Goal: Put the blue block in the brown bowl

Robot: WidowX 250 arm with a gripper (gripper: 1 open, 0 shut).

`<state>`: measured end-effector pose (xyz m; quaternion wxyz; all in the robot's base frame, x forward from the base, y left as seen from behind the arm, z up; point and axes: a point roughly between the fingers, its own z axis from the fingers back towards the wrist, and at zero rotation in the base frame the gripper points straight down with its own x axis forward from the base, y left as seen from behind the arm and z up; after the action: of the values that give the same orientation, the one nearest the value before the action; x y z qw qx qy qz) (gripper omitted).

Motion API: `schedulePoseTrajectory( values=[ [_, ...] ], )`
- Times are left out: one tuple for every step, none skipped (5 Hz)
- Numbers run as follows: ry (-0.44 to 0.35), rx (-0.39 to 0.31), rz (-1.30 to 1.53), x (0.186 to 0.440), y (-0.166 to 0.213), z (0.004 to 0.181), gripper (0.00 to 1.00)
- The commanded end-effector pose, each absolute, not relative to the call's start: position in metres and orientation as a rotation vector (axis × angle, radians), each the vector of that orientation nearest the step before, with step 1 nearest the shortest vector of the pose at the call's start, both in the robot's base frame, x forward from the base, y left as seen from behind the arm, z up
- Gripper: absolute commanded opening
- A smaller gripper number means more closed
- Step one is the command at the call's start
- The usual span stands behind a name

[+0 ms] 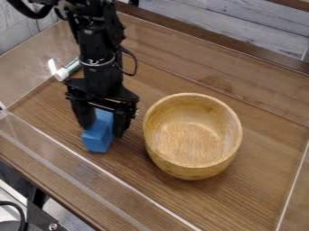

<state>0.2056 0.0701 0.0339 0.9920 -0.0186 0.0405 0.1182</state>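
The black claw [103,110] is standing open over the small, solid-blue rectangular block [98,132], its fingers spreading to either side of the block's far part. The block is lying on the wooden bench [121,188], just beside the round, light-brown wooden bowl [193,135] on the bowl's left in the view. The coming grip is turning on how the fingers are straddling the block: its near end is sticking out below them in the view, toward the bench's near edge, while its long axis is running roughly from that edge up toward the arm, leaning slightly right at the far end. The fingers are sitting across the narrow width, so closing there looks workable, though likely nearer the far end than the middle. Whether they are touching the block, the view is not telling.

The block is showing a plain, smooth, evenly blue top, with its far part lying partly hidden beneath the claw.
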Motion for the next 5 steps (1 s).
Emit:
schedulePoseTrajectory(
  values=[
    [0.032, -0.029, 0.234, 0.213, 0.072, 0.038, 1.00],
    [0.029, -0.031, 0.236, 0.214, 0.072, 0.036, 0.00],
    [0.029, -0.027, 0.230, 0.214, 0.072, 0.040, 0.00],
    [0.030, -0.021, 0.224, 0.215, 0.072, 0.046, 0.00],
    [0.030, -0.017, 0.219, 0.215, 0.072, 0.051, 0.00]
  ],
)
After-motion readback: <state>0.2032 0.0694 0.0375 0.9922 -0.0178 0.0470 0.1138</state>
